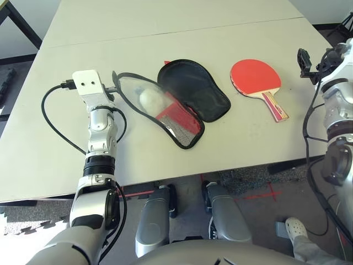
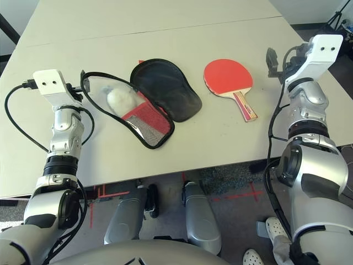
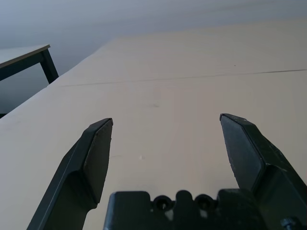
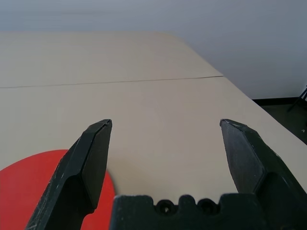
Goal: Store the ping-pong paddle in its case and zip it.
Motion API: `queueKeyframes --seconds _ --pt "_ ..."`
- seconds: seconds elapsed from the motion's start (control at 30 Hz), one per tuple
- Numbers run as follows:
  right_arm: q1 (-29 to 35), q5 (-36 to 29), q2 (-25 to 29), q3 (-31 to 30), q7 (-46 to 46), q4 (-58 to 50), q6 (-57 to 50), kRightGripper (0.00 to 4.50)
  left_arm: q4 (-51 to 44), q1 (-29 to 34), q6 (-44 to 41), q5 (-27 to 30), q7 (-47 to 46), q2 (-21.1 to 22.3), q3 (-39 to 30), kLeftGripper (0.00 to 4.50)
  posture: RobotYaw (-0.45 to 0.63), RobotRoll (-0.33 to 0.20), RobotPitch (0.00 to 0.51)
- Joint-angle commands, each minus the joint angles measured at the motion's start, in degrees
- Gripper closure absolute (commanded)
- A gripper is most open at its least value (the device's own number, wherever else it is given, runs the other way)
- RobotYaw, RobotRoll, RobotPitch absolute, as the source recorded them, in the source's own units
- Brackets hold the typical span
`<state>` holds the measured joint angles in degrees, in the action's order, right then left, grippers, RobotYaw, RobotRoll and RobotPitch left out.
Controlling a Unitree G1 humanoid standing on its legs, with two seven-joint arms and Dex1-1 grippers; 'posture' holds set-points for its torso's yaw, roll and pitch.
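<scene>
Low risk: white ball (image 2: 121,98) sitting in open case (image 2: 165,91) at table centre, unlikely to block paddle (image 2: 229,79), lying at 3 o'clock of case. Both grippers, left (image 3: 165,143) and right (image 4: 165,143), spread wide and empty. Right wrist view catches paddle's red face behind left finger; left wrist view, bare table (image 3: 192,62)

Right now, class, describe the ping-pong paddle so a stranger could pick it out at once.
On the pale table, look right of the open red and black case. The ping-pong paddle lies flat by itself: round red face, striped wooden handle, stiff rather than fabric.
</scene>
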<state>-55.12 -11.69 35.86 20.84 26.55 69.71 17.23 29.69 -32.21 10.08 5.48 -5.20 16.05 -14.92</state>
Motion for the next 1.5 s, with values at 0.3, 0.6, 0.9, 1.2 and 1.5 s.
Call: queueKeyframes --seconds 0.3,0.6,0.9,1.2,1.5 --pt "-1.1 0.7 0.8 -0.1 0.4 1.2 -0.6 0.02 -1.6 1.3 -1.1 0.4 0.0 2.9 -2.4 0.00 -0.01 0.000 0.212" --pt "-1.8 0.9 -0.3 -0.6 0.7 1.1 -1.2 0.02 -9.9 0.2 -8.4 5.9 7.4 10.6 -5.7 0.00 0.04 0.000 0.207" --pt "-2.1 1.5 -2.3 -1.0 0.8 1.3 -2.4 0.02 -27.8 -5.3 -32.0 17.9 23.2 17.2 -1.1 0.00 0.06 0.000 0.222" --pt "-1.9 2.1 -2.7 -3.4 1.9 -5.9 -11.7 0.02 -36.8 -6.8 -46.0 25.4 37.7 18.1 7.5 0.00 -0.01 0.000 0.224" --pt "11.6 0.9 0.6 -7.6 0.7 -45.1 -44.6 0.02 -36.5 -6.4 -49.9 25.7 47.4 18.8 13.0 0.00 -0.09 0.000 0.235"
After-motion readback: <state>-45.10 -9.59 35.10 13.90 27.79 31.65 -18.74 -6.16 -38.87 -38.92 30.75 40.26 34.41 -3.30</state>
